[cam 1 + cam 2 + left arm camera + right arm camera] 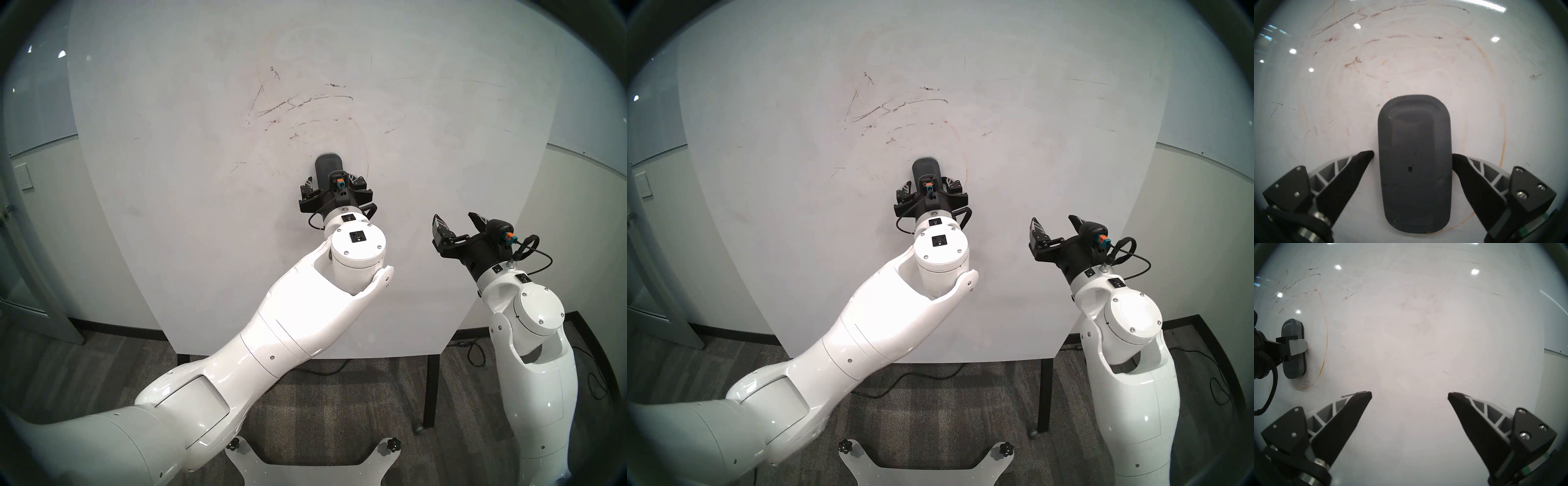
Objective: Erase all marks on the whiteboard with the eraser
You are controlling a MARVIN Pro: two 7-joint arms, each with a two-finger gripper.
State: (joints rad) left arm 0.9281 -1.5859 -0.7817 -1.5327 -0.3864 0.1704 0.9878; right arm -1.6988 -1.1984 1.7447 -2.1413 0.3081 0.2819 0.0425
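The whiteboard fills the view ahead. Scratchy dark marks cross its upper middle. A faint orange arc curves round to the right of the eraser. The eraser is a dark grey oblong block lying flat against the board, long axis upright. My left gripper straddles its lower half. Its right fingertip is at the eraser's edge and a thin gap shows at the left one, so the gripper is open. My right gripper hangs open and empty in front of the board's lower right, apart from the eraser.
Thin black legs hold the board above a grey carpet, with a cable on the floor behind. A grey-white wall lies on both sides and a door frame at far left. My white base plate is at the bottom.
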